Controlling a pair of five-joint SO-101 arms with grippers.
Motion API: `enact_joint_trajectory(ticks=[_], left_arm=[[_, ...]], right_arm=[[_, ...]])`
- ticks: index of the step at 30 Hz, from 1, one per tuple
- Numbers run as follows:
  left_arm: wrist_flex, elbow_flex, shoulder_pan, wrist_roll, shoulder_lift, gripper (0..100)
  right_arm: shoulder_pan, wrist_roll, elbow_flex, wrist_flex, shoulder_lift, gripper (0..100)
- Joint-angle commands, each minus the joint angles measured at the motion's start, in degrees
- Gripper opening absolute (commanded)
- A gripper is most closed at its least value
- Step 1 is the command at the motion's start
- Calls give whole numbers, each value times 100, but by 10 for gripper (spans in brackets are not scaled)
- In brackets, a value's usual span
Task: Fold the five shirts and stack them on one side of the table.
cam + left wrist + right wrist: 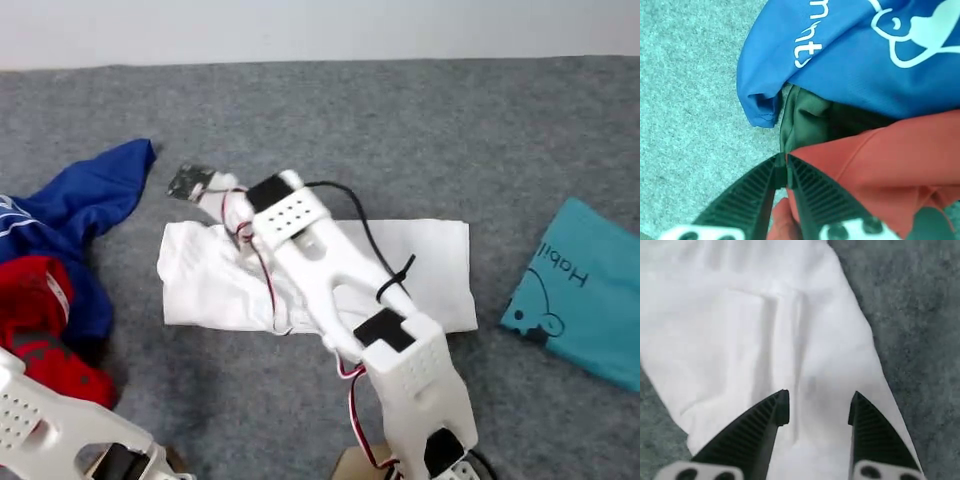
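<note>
Across the grey surface [400, 130], the white shirt [430, 260] lies central with open room behind; teal shirt [590, 300] at the right edge, blue shirt [90, 200] and red shirt [40, 300] left; right gripper [818, 410] spread above white cloth; left gripper [782, 162] pressed together at the green shirt [805, 117].

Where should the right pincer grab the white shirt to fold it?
I'd pinch a corner of the short end nearest the blue shirt, coming down from above. The white shirt lies flat as a wide strip, and its edges offer a lip, and the open right pincer hangs over that end.
</note>
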Motion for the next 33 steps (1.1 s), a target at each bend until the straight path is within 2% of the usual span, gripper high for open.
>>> enact_joint_trajectory(ticks=[1,6,9,13,18,21,27,33], left_arm=[[-53,-57,123,-35,-316,8],[343,-171,404,0,-484,8],[334,110,624,9,-1046,8],[325,1288,1248,114,-2277,8],[246,3187,2453,853,-4070,6],[-255,4470,3279,1363,-5020,6],[-1969,7055,4519,2022,-6514,6],[-3147,8664,5266,2391,-7560,7]], right_arm=[[198,-79,-316,22,-119,213],[75,-114,-571,505,-374,205],[48,-114,-712,1015,-576,149],[224,-132,-826,1719,-734,97],[716,-589,-826,2281,-769,94],[1051,-985,-826,2536,-769,94],[1815,-1705,-826,2633,-804,93],[2431,-2330,-791,2633,-1218,92]])
